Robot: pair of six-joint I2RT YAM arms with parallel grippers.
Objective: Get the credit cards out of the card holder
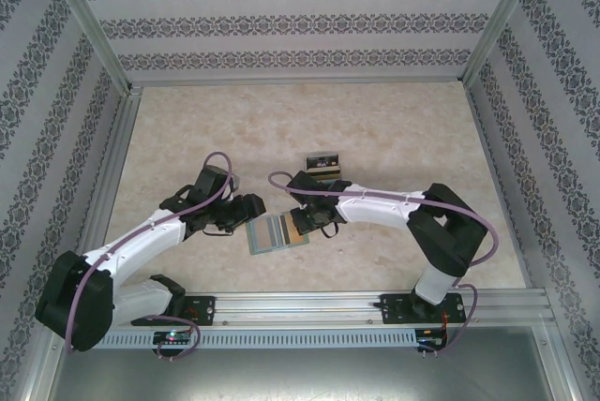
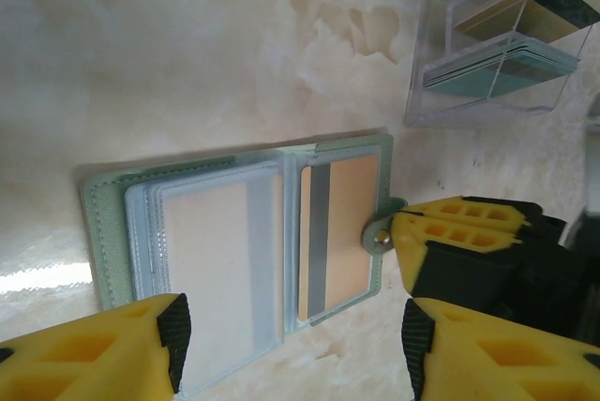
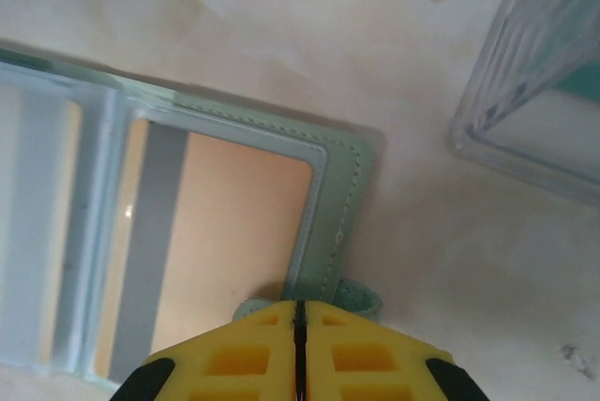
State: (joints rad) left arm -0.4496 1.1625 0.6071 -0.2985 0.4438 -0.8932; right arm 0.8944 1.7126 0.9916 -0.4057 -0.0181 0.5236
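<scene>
While pinched (right hand), holder gapes.

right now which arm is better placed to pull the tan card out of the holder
Left. The left gripper is open over the open holder, near the tan card. The right gripper is shut at the holder's tab, likely steadying it.

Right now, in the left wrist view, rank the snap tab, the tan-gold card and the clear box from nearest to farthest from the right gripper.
1. Snap tab, pinched in the right gripper, on the right edge of the card holder.
2. Tan-gold card, in its right pocket.
3. Clear box, apart, at upper right.
</scene>
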